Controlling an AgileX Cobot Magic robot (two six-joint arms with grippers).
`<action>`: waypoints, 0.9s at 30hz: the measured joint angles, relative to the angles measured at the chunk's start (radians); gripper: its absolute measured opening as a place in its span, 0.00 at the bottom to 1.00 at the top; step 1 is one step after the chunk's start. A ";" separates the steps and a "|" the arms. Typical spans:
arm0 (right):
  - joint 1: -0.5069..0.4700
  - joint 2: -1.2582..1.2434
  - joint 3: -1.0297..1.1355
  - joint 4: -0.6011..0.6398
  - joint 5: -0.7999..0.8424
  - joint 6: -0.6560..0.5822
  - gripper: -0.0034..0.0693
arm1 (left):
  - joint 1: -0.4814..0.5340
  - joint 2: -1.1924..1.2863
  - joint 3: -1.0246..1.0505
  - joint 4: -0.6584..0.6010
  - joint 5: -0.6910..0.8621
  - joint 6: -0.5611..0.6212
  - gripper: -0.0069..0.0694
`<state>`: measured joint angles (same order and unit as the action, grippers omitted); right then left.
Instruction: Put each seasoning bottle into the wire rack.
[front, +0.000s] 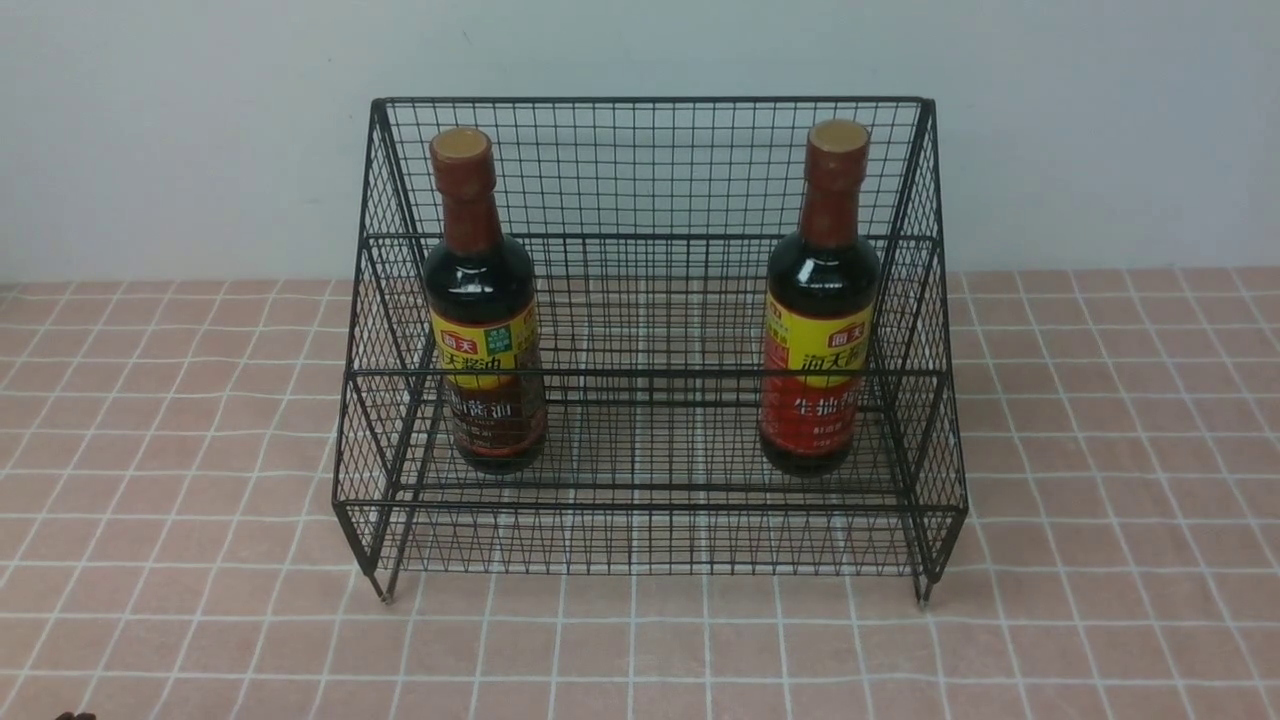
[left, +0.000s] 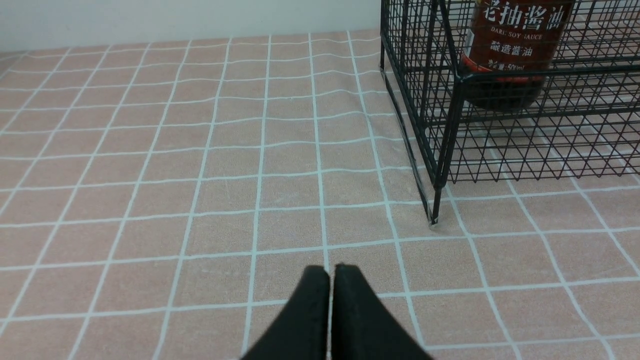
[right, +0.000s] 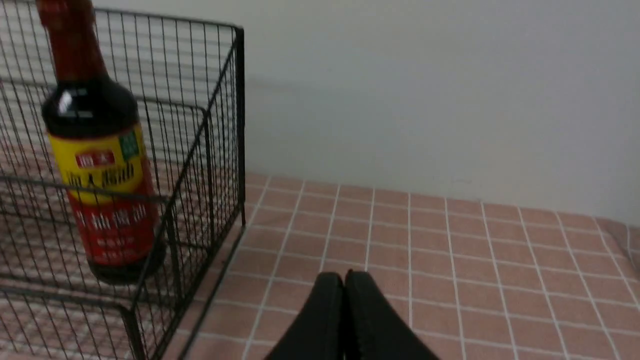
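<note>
Wire rack (front: 650, 180) was black mesh. Left bottle (front: 484, 300): dark, reddish-brown neck, yellow-and-brown label. Right bottle (front: 820, 300): dark, yellow-and-red label. Tablecloth (front: 150, 560) was pink, white grid lines. Wall (front: 180, 120) pale grey.

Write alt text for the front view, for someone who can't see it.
Two dark soy sauce bottles stand upright inside a black wire rack on a pink tiled tablecloth, against a pale wall. The brown-label bottle is at the rack's left end, the red-label bottle at its right end.
</note>
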<state>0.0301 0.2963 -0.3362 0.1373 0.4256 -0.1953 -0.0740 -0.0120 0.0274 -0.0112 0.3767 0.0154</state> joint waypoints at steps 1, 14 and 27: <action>0.000 -0.035 0.064 -0.006 -0.035 0.000 0.03 | 0.000 0.000 0.000 0.000 0.000 0.000 0.08; -0.002 -0.305 0.359 -0.050 -0.054 0.001 0.03 | 0.000 0.000 0.000 0.000 0.001 0.000 0.08; -0.002 -0.307 0.359 -0.058 -0.053 0.126 0.03 | 0.000 0.000 0.000 0.000 0.001 0.000 0.08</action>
<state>0.0278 -0.0106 0.0226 0.0793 0.3727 -0.0697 -0.0740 -0.0120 0.0274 -0.0112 0.3774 0.0154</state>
